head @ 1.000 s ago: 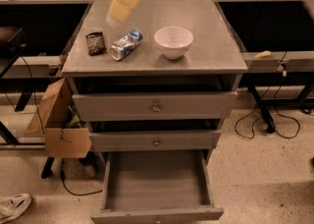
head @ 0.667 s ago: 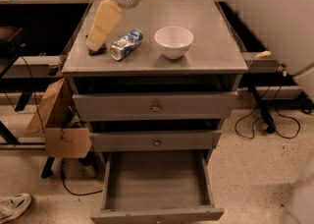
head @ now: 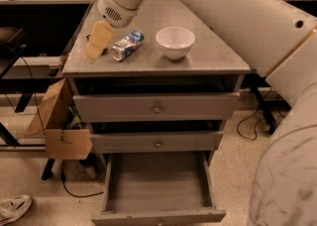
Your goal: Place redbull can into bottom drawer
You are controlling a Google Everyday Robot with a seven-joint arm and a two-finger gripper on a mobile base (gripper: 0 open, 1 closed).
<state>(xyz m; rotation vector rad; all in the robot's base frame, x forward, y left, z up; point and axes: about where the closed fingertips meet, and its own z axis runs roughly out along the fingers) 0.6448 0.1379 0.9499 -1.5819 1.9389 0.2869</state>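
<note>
We see the pale yellow two-finger hand (head: 98,41) hanging from the thick white robot arm (head: 213,7), which reaches in from the upper right. The hand sits low over the left part of the desk top, tilted with its tip towards the left front edge. We cannot tell whether it is wide or narrow, and it holds nothing that we can make out.

Just beside the hand, to its right, lies the slim blue-and-silver redbull can (head: 127,45). It is on its side on the desk top, one shiny silver end turned towards the front left. Hand and can do not touch. Further right, apart from the can, a round white bowl (head: 175,42) stands upright.

All of this rests on the flat grey desk (head: 218,64) with three drawers. The shallow top drawer (head: 198,107) and the middle drawer (head: 124,142) each show a small round brass knob. Below them the deep grey bottom drawer (head: 157,185) is pulled far out, and we see its bare floor.

At the desk's left side leans a brown cardboard box (head: 59,121). A white shoe (head: 12,209) lies on the speckled floor at the lower left.
</note>
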